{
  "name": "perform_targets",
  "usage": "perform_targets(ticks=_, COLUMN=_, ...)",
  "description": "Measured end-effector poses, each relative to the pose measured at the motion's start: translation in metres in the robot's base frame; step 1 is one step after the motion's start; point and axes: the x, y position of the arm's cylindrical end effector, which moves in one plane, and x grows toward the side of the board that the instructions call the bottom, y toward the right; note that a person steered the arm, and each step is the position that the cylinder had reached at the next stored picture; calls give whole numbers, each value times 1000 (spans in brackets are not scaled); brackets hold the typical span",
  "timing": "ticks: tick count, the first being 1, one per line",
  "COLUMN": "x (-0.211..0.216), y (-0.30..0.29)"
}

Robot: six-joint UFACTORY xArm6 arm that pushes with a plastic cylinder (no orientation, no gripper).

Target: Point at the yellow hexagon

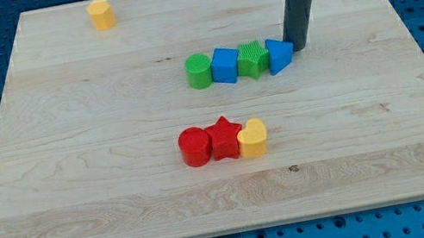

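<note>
The yellow hexagon (101, 14) stands near the top left of the wooden board (74, 178). My tip (298, 46) is far to its right, in the upper right part of the board. It touches or nearly touches the right side of the blue triangle (279, 55). Nothing hides the yellow hexagon.
A row lies left of my tip: a green cylinder (199, 71), a blue cube (224, 65), a green star (251, 59) and the blue triangle. Lower down sit a red cylinder (194, 147), a red star (223, 139) and a yellow heart-like block (253, 139), touching.
</note>
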Motion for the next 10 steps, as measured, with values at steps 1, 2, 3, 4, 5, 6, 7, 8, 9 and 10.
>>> perform_targets(ticks=1, x=2, y=2)
perform_targets(ticks=2, x=5, y=9)
perform_targets(ticks=3, x=6, y=13)
perform_targets(ticks=4, x=8, y=17)
perform_targets(ticks=5, x=10, y=18)
perform_targets(ticks=6, x=10, y=20)
perform_targets(ticks=7, x=10, y=34)
perform_targets(ticks=8, x=15, y=51)
perform_targets(ticks=9, x=28, y=66)
perform_targets(ticks=10, x=24, y=73)
